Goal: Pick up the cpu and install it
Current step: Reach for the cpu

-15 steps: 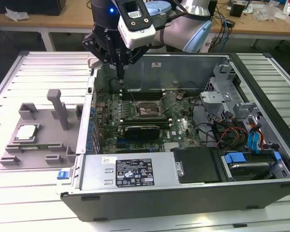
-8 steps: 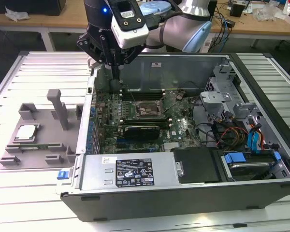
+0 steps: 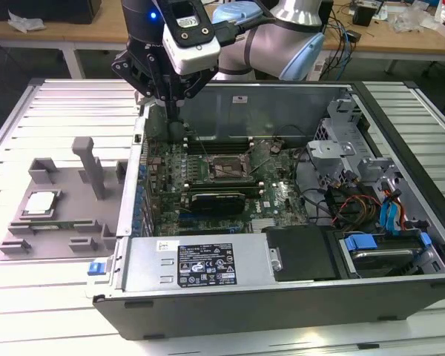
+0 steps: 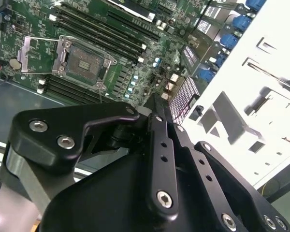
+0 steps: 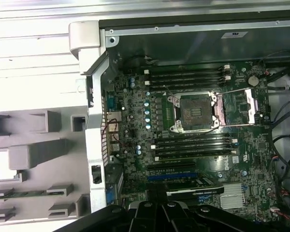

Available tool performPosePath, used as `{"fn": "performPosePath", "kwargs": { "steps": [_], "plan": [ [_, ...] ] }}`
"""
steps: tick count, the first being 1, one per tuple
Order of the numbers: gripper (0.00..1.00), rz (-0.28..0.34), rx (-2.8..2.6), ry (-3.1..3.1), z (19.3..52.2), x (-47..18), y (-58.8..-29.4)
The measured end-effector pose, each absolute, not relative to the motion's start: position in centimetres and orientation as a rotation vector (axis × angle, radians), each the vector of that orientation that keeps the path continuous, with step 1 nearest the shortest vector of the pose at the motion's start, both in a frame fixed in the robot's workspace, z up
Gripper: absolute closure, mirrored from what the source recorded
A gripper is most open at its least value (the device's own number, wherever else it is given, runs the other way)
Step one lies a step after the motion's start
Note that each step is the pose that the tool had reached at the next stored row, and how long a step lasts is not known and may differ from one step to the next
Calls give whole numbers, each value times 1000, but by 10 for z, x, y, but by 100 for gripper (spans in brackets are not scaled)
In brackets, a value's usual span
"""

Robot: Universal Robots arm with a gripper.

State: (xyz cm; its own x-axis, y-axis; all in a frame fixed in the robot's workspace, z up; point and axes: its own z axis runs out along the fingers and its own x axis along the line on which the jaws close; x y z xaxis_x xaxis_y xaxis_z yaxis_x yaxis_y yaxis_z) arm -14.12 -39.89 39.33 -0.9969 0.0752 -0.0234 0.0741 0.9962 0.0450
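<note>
Closest thing in the exterior view is the dark metal computer case [image 3: 282,304]. It lies open on its side on the pale slatted surface [image 3: 52,104], with a silvery boxy power supply [image 3: 200,263] along its near wall. Inside are the green motherboard [image 3: 282,196] and its dark square socket [image 3: 224,169], which is open and bare. The black gripper [image 3: 175,132] hangs over the far corner of the board on the exterior view's left, fingers pinched together with nothing between them. The small flat square cpu [image 3: 42,202] with the pale silvery top is well apart from it. It lies flat in a recess of the grey plastic fixture tray [image 3: 74,222], outside the case on the exterior view's left.

Second wrist view: the gripper [image 4: 157,104] is up close, tips meeting and empty, over the motherboard's [image 4: 135,72] edge. The socket [image 4: 84,62] lies beyond, with its metal latch plate [image 4: 29,54] flipped out beside it.

First wrist view: the gripper [image 5: 159,210] is over the board, and the socket [image 5: 193,112] is open with the latch plate [image 5: 241,107] swung aside. The tray [image 5: 43,154] sits outside the case wall — the washed-out pale square in it looks like the cpu [image 5: 1,165].
</note>
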Motion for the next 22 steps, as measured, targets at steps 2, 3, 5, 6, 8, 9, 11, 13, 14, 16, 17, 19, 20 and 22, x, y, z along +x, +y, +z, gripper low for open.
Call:
{"fn": "performPosePath", "kwargs": {
  "steps": [2, 3, 5, 6, 8, 9, 11, 13, 14, 16, 17, 19, 20, 22],
  "plan": [
    [89, 69, 117, 3114, 393, -142, -399],
    [89, 69, 117, 3114, 393, -142, -399],
    [89, 69, 117, 3114, 393, -142, -399],
    [89, 69, 116, 3114, 393, -143, -399],
    [89, 69, 117, 3114, 393, -143, -399],
    [89, 69, 117, 3114, 393, -143, -399],
    [89, 69, 117, 3114, 393, -143, -399],
    [89, 69, 117, 3114, 393, -143, -399],
    [89, 69, 117, 3114, 393, -143, -399],
    [89, 69, 117, 3114, 393, -144, -399],
    [89, 69, 117, 3114, 393, -145, -399],
    [89, 69, 117, 3114, 393, -148, -399],
    [89, 69, 117, 3114, 393, -150, -399],
    [89, 69, 116, 3114, 393, -154, -399]
  ]
}}
